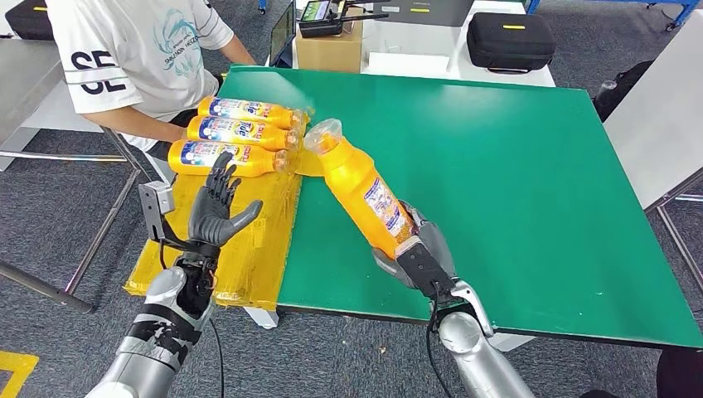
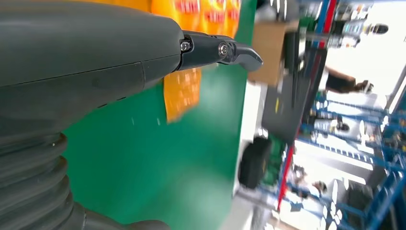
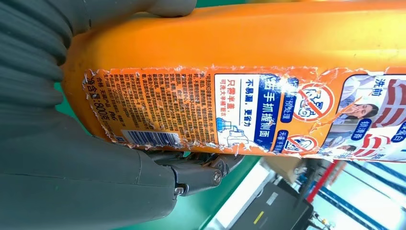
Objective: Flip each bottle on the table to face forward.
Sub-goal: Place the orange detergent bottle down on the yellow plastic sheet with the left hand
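Note:
My right hand (image 1: 419,249) grips the base of an orange detergent bottle (image 1: 362,192) and holds it tilted above the green table (image 1: 514,182), its clear cap toward the far left. The bottle's back label (image 3: 249,112) with barcode faces the right wrist camera, and my right hand (image 3: 95,163) wraps its lower end. Three more orange bottles (image 1: 236,133) lie side by side on a yellow mat (image 1: 249,240) at the table's left, blue front labels up. My left hand (image 1: 217,207) hovers open over the mat, just short of the nearest bottle. The left hand (image 2: 95,52) appears with a finger extended.
A person in a white T-shirt (image 1: 137,50) sits at the far left, right behind the three bottles. A cardboard box (image 1: 329,46) and a black case (image 1: 509,40) sit on a white table beyond the green one. A grey table edge (image 1: 655,133) stands at the right.

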{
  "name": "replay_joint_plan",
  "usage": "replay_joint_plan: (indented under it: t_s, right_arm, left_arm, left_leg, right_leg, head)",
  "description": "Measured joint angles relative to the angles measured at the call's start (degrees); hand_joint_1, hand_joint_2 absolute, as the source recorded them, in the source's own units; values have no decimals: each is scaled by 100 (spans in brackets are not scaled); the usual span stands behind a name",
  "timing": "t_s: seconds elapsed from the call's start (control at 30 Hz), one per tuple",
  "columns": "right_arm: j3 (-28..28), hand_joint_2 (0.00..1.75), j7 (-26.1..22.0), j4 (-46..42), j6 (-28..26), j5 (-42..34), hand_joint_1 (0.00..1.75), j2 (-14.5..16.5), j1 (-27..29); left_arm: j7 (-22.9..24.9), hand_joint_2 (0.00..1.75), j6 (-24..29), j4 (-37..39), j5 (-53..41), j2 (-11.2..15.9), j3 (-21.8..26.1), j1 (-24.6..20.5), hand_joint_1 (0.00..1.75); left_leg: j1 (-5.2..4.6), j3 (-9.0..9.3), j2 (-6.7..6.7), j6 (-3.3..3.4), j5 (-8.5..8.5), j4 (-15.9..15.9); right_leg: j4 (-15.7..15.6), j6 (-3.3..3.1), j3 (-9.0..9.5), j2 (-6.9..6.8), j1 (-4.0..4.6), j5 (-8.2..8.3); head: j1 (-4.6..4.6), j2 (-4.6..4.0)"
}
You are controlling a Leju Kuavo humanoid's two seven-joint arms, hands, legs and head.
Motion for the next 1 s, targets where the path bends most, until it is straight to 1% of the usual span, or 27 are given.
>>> replay_joint_plan:
  t_s: [0.2, 0.4, 0.53, 0.73, 1.0]
  right_arm:
    - [-39, 175, -264, 211, 108, -246, 175, 334, -93]
    - [19, 175, -499, 860, 611, -483, 175, 481, -515]
    - [91, 175, -576, 1368, 833, -506, 175, 527, -817]
    - [155, 175, -580, 1940, 968, -474, 175, 533, -1114]
    - [204, 175, -576, 2290, 1049, -462, 175, 531, -1284]
  left_arm:
    - [164, 175, -324, 184, 417, -87, -252, -272, 0]
    - [439, 175, -830, 300, 850, -127, -598, -530, 0]
    - [664, 175, -1153, 305, 1139, -129, -875, -652, 0]
    - [829, 175, -1240, 297, 1325, -102, -1173, -763, 0]
    - [902, 175, -1289, 290, 1369, -53, -1383, -850, 0]
  left_leg:
    - [-1, 0, 1, 0, 0, 0]
    - [0, 0, 1, 0, 0, 0]
    - [-1, 0, 1, 1, 1, 0]
    - [-1, -1, 0, 1, 1, 1]
    - [-1, 0, 1, 0, 1, 1]
  right_leg:
    - [1, 0, -1, 0, 0, 0]
    - [2, 0, -1, 0, 0, 0]
    - [2, 1, 1, 0, 0, 1]
    - [2, 1, 1, 0, 0, 1]
    - [2, 1, 0, 0, 0, 0]
  head:
    - [-1, 1]
    - [-1, 0]
    - [0, 1]
    - [-1, 1]
    - [-1, 1]
